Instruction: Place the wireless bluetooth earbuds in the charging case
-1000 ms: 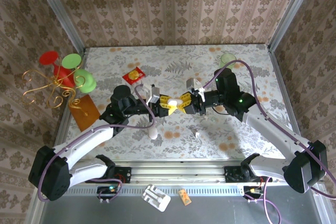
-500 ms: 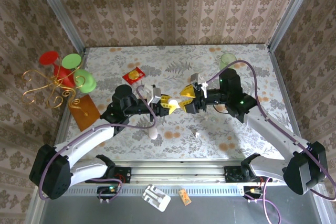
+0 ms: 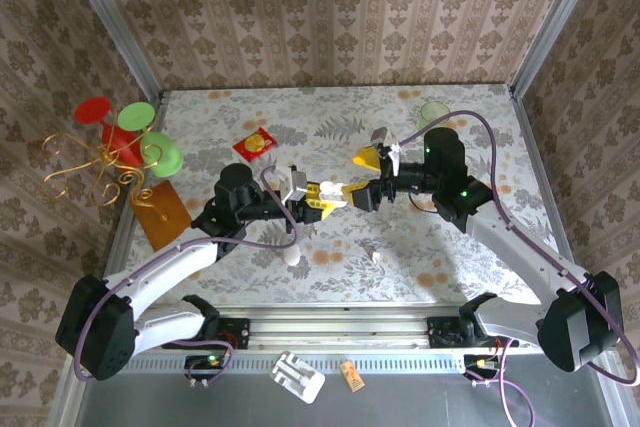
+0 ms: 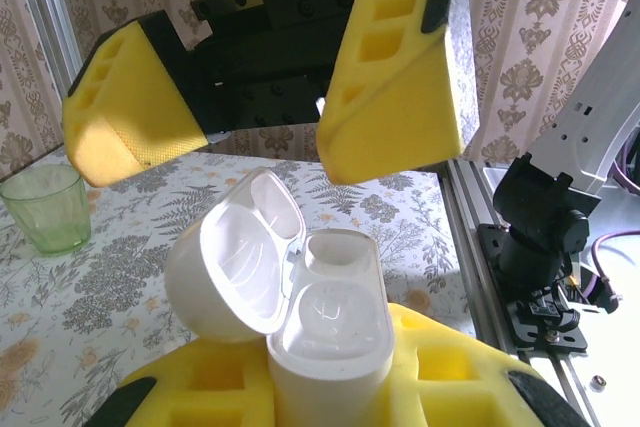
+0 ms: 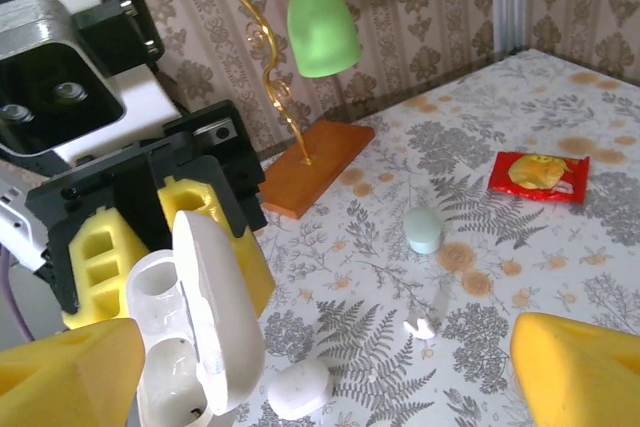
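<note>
The white charging case [image 4: 330, 337] stands upright with its hinged lid [image 4: 235, 257] swung open, and both wells look empty. My left gripper [image 4: 330, 392] is shut on the case's body, its yellow pads [image 4: 450, 372] on either side. In the top view the case [image 3: 331, 190] is held above the table's middle. My right gripper [image 3: 362, 177] faces it from the right, open, with nothing between its fingers [image 4: 395, 77]. In the right wrist view the case [image 5: 165, 347] sits at the lower left of my open right gripper [image 5: 320, 372]. Two tiny white earbuds lie on the table [image 3: 377, 258].
A white egg-shaped oval [image 5: 298, 389] lies below the case, and a pale green disc [image 5: 423, 230] lies further off. A red packet [image 3: 256, 143], a green glass [image 3: 434, 112] and a gold wire stand [image 3: 105, 162] on a wooden base [image 3: 160, 212] stand around. Metal rails [image 3: 120, 237] edge the table.
My right gripper, shut by the case a second ago, has spread wide and drawn back to the right. The left gripper kept the case in place.
</note>
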